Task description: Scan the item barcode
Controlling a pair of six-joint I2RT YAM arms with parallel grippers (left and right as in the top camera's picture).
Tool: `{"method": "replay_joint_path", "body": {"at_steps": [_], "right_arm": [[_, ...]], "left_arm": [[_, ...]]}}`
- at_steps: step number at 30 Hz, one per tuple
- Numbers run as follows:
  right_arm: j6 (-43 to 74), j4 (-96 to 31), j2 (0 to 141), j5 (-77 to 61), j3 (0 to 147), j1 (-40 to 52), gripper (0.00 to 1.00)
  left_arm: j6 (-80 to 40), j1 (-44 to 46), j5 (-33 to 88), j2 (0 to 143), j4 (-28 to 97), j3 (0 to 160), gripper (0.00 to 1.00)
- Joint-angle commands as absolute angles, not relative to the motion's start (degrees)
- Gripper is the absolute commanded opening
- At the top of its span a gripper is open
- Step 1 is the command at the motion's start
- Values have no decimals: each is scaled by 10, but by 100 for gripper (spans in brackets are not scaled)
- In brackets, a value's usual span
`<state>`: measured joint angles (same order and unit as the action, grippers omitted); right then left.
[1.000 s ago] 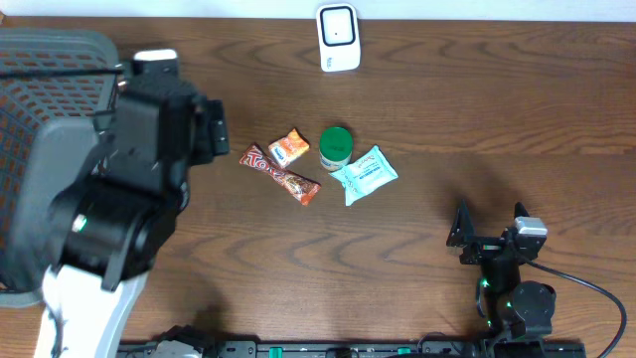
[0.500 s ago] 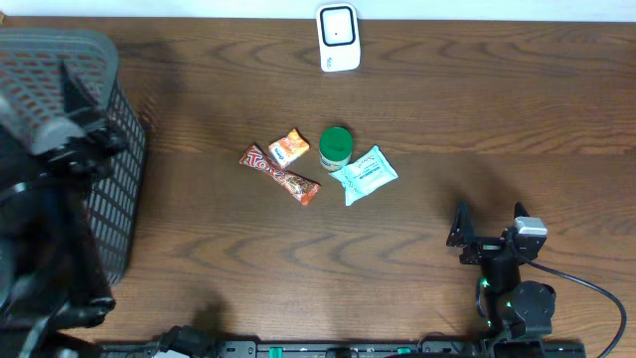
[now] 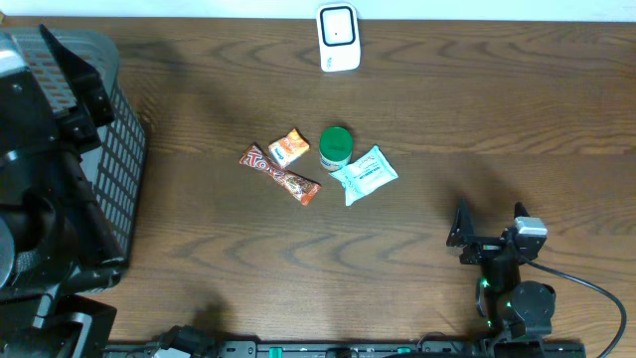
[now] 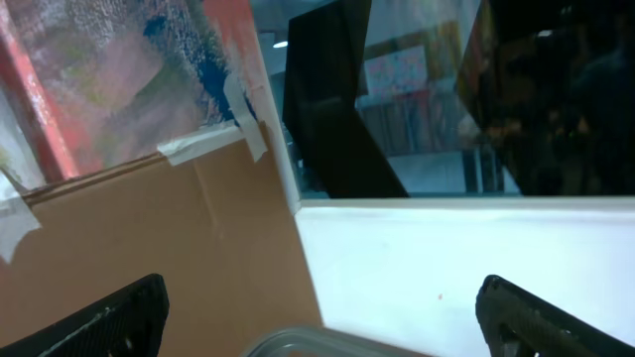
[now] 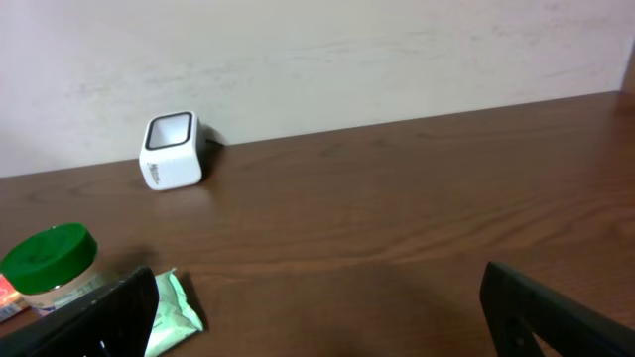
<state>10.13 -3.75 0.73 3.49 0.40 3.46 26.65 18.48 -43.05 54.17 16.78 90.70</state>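
Left gripper [image 4: 322,317], fingers spread and empty, has swung back over the dark mesh plastic basket [image 3: 117,169]; right gripper [image 3: 491,223] likewise spread, idle; the red-wrapped chocolate bar [image 3: 280,174] lies untouched, well apart from the white box-shaped scanner [image 3: 338,38], so scanning has yet to begin.

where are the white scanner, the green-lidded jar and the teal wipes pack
white scanner [image 3: 338,38], overhead view, middle of its front face
green-lidded jar [image 3: 336,140], overhead view, on the green lid
teal wipes pack [image 3: 365,175], overhead view, centre of the pack's printed face
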Motion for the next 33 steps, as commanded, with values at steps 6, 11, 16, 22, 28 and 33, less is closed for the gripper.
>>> {"method": "replay_joint_path", "body": {"at_steps": [6,11,16,22,28,33], "right_arm": [[109,-39,5,40,3,38,99],[109,-39,5,40,3,38,99],[109,-39,5,40,3,38,99],[109,-39,5,40,3,38,99],[109,-39,5,40,3,38,99],[109,-39,5,40,3,38,99]], "left_arm": [[282,183,-455,491,177,885,99],[256,183,-441,443,177,861,99],[233,183,-424,377,176,837,99],[131,183,-425,281,176,803,99],[126,178,-434,232,172,790,99],[125,128,-444,231,164,785,99]]}}
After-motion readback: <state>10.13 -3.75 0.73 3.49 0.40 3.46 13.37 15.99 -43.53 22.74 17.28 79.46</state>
